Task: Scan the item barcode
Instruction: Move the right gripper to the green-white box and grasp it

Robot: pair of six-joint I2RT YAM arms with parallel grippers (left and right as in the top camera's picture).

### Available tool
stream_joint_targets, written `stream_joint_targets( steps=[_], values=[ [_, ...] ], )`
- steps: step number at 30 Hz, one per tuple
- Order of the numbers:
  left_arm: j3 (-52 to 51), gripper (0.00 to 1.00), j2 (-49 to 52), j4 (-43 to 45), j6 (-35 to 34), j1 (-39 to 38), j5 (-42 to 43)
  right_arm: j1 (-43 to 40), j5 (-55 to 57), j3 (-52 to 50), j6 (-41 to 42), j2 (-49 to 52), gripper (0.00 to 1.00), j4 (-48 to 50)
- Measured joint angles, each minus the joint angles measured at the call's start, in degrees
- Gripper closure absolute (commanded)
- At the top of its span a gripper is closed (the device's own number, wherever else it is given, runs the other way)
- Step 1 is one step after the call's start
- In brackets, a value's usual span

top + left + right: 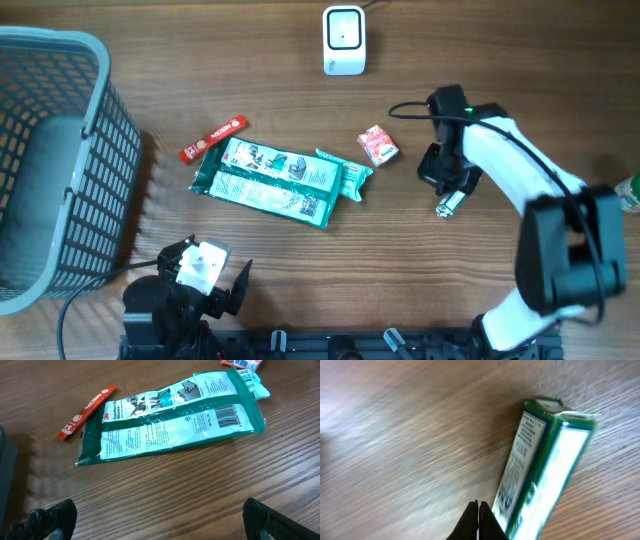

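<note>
Green glove packet [275, 178] lies flat mid-table between red stick [212, 138] and small red sachet [378, 146], below the white scanner [343, 40]. Its barcode [227, 415] shows most clearly in the left wrist view. A blurred green box [540, 470], seen close up by the right wrist, lies beside the clenched, empty right gripper [478, 517]. The left gripper [157, 525] hangs above the table, spread wide, holding nothing.

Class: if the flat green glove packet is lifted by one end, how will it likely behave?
The green glove packet looks like thin wrinkled film, so it would probably sag. Its glossy surface may slip. Lying flat on the table, it likely resists pinching.
</note>
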Motion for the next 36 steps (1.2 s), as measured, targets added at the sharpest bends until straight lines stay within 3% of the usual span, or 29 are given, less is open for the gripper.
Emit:
stream_joint_targets(
  steps=[1,2,4,5,8,13,20,23,26,27,29,36],
  values=[
    [0.0,0.0,0.0,0.0,0.0,0.0,0.0,0.0,-0.2,0.0,-0.4,-1.9,0.92,-0.5],
    [0.0,0.0,0.0,0.0,0.0,0.0,0.0,0.0,-0.4,0.0,-0.7,-4.6,0.74,-1.9],
    [0.0,0.0,0.0,0.0,0.0,0.0,0.0,0.0,-0.4,0.0,0.1,-10.9,0.2,-5.2],
    [0.0,0.0,0.0,0.0,0.0,0.0,0.0,0.0,-0.2,-0.1,1.7,-13.5,0.08,-6.2],
    [0.0,0.0,0.0,0.0,0.0,0.0,0.0,0.0,0.0,-1.7,7.4,-15.3,0.05,-6.3],
    [0.0,0.0,0.0,0.0,0.0,0.0,0.0,0.0,0.0,-14.5,22.6,-13.6,0.04,3.9],
    [0.0,0.0,0.0,0.0,0.0,0.0,0.0,-0.3,1.5,-20.4,26.2,-12.7,0.06,15.9],
    [0.0,0.0,0.0,0.0,0.0,0.0,0.0,-1.9,2.5,-22.8,23.1,-10.5,0.21,20.9],
    [0.0,0.0,0.0,0.0,0.0,0.0,0.0,-5.3,2.2,-22.4,17.0,-9.5,0.61,26.0],
    [0.0,0.0,0.0,0.0,0.0,0.0,0.0,-6.7,1.2,-22.1,15.1,-9.1,0.67,26.3],
    [0.0,0.0,0.0,0.0,0.0,0.0,0.0,-8.2,-0.7,-21.9,12.0,-8.8,0.73,26.3],
    [0.0,0.0,0.0,0.0,0.0,0.0,0.0,-8.9,-10.9,-21.7,2.0,-8.5,0.78,26.4]
  ],
)
